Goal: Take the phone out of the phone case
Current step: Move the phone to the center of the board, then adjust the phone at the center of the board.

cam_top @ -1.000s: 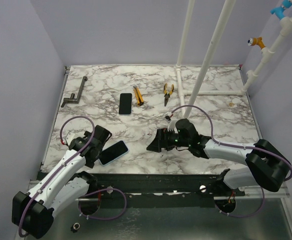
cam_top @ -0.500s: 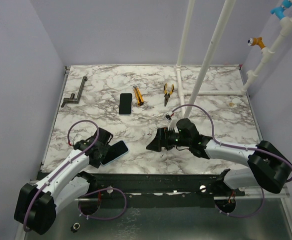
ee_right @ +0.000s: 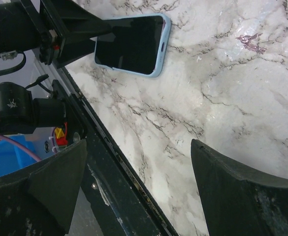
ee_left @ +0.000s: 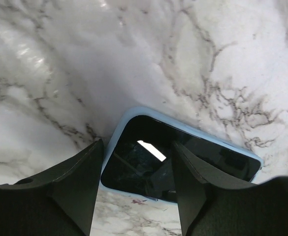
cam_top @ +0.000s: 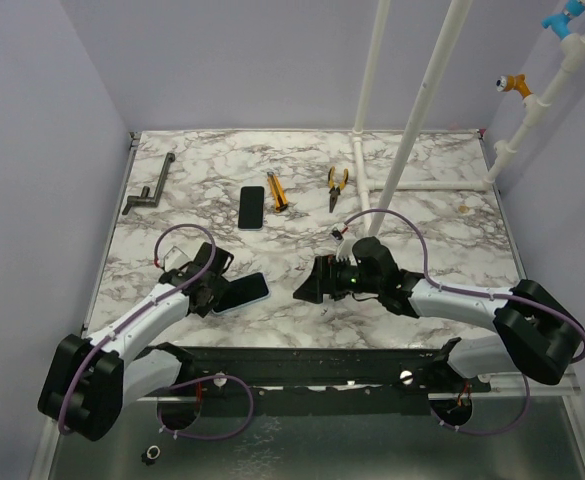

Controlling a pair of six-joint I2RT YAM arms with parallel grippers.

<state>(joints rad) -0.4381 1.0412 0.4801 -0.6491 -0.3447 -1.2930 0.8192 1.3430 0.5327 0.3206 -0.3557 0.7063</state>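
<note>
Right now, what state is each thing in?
cased phone, still in its blue case, screen up
left gripper, straddling that phone's end, grip unclear
right gripper, open, empty
second phone, flat, screen dark
pliers, lying flat
utility knife, lying flat, blade unclear

The table has a polished, marble-look top, white with grey veins, and it throws back the lights. The phone shows a glossy black glass face full of reflections. Its phone case looks like smooth, matt, pale blue plastic. The left gripper has matt black plastic fingers.
</note>
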